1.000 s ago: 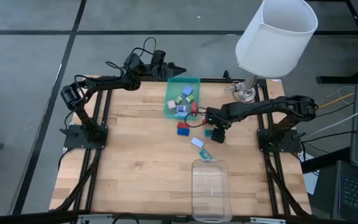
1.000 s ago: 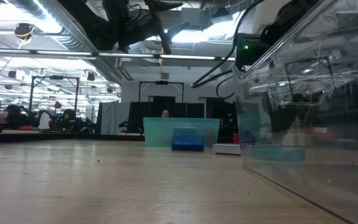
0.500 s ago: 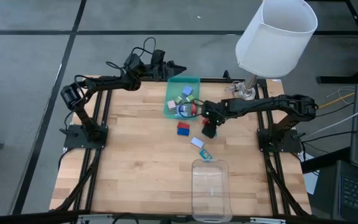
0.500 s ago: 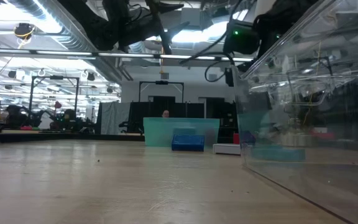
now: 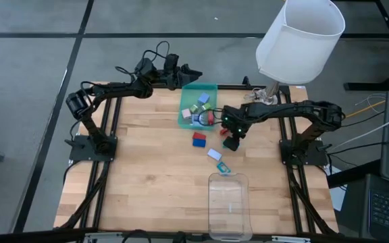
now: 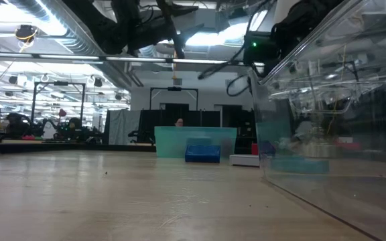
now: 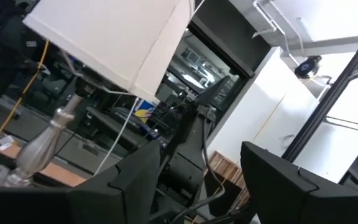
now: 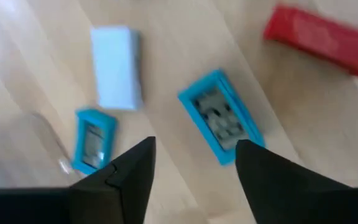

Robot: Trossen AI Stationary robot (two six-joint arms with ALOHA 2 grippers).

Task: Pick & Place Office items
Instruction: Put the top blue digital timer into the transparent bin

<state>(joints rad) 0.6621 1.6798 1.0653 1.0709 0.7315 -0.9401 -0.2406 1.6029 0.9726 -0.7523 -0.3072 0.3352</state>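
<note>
Several office items lie in the green tray at the table's far middle. On the wood near it rest a red and a blue block, a white flat piece and a teal flat piece. My right gripper hovers open over another teal flat piece, which lies on the table just beyond its fingers. The right wrist view also shows the white piece, the second teal piece and a red piece. My left gripper waits open beyond the tray's far left corner.
A clear plastic tray stands at the table's near middle and fills the right of the low view. A lamp with a white shade stands at the far right, its base close to my right arm. Bare wood lies left of the items.
My right gripper has moved a little toward the table's left and far side, from beside the teal flat piece to over it, and stays open. The items have not moved.
</note>
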